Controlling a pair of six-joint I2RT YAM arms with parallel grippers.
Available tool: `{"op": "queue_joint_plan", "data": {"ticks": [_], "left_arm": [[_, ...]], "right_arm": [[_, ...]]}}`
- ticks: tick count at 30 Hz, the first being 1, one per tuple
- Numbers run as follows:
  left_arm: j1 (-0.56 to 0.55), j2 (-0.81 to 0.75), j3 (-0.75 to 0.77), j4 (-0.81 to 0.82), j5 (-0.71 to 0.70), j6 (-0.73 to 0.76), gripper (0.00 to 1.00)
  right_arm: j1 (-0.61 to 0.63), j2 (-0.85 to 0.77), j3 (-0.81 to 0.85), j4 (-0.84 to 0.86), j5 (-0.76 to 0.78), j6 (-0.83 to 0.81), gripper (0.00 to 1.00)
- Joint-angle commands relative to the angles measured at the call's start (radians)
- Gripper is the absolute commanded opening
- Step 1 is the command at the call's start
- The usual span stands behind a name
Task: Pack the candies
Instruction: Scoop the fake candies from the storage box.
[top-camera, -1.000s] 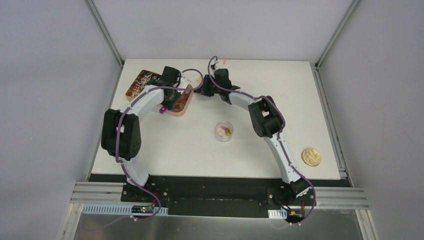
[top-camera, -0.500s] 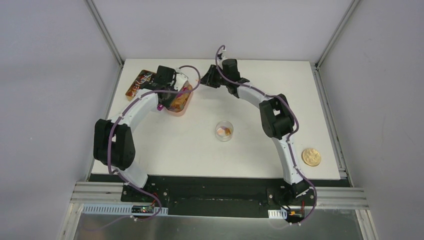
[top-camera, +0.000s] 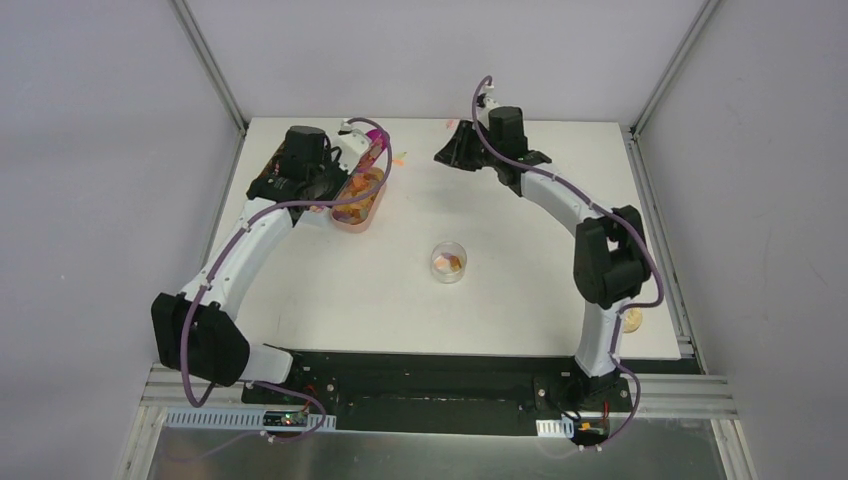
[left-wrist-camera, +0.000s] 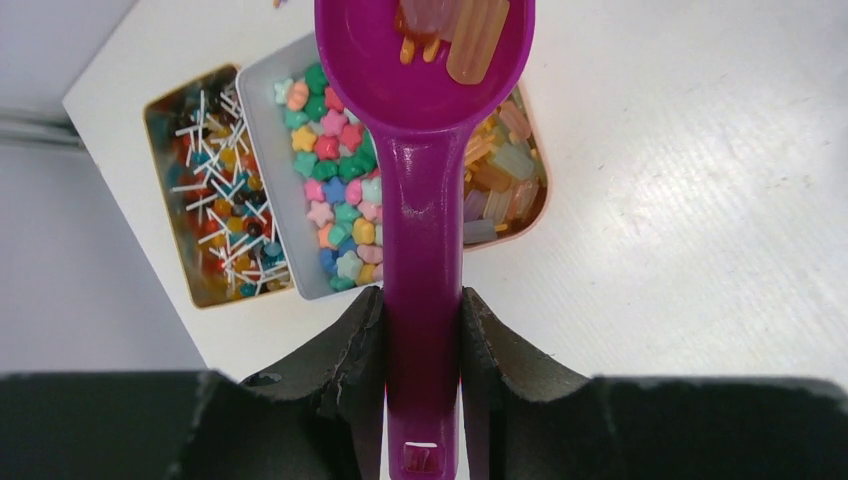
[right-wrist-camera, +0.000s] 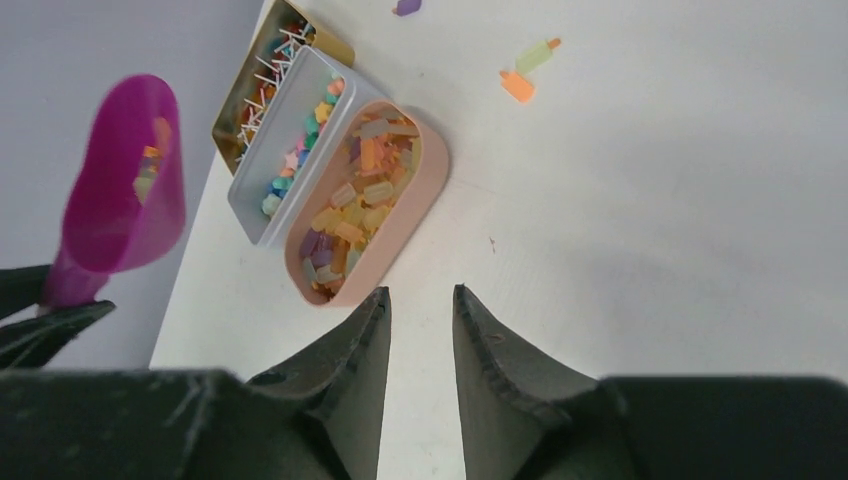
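The left fingers (left-wrist-camera: 358, 345) are closed on the handle of a magenta scoop (left-wrist-camera: 420, 150), one finger pressed to each side. The scoop is lifted above the worktop (top-camera: 520, 290), and its bowl holds a few candies (left-wrist-camera: 470, 30), amber and pale orange bar shapes.

Below the scoop, at the far left of the worktop, three trays sit side by side, touching. A pink tray (right-wrist-camera: 425, 190), nearest the middle, is filled with more orange, yellow and purple bar candies. Beside it, a white tray (right-wrist-camera: 250, 210) holds small flower-shaped sweets in pink, green, blue and yellow. A gold tray (right-wrist-camera: 335, 45) at the outer edge holds small round sweets on white sticks.

The right fingers (right-wrist-camera: 365, 345) hang over bare worktop near the far edge, a little apart, with nothing between them. Three loose sweets (right-wrist-camera: 527, 70) lie on the worktop beyond them.

A clear jar (top-camera: 449, 262) stands open mid-worktop, well apart from the trays, with a few orange pieces inside.
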Motion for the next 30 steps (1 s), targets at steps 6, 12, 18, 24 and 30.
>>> {"op": "queue_joint_plan", "data": {"ticks": [6, 12, 18, 24, 30], "left_arm": [[-0.018, -0.136, -0.032, 0.043, 0.146, 0.016, 0.00], [-0.131, -0.093, 0.038, -0.075, 0.055, 0.010, 0.00], [-0.228, -0.063, 0.064, -0.176, -0.005, 0.010, 0.00], [-0.311, -0.065, 0.040, -0.232, -0.048, 0.009, 0.00], [-0.360, -0.072, 0.034, -0.290, -0.071, -0.015, 0.00]], "right_arm": [[0.001, -0.312, -0.223, -0.108, 0.089, -0.122, 0.32], [-0.017, -0.486, -0.336, -0.208, 0.144, -0.162, 0.32], [-0.040, -0.638, -0.384, -0.345, 0.248, -0.206, 0.36], [-0.059, -0.772, -0.450, -0.418, 0.349, -0.215, 0.51], [-0.063, -0.857, -0.480, -0.447, 0.396, -0.203, 0.85]]}}
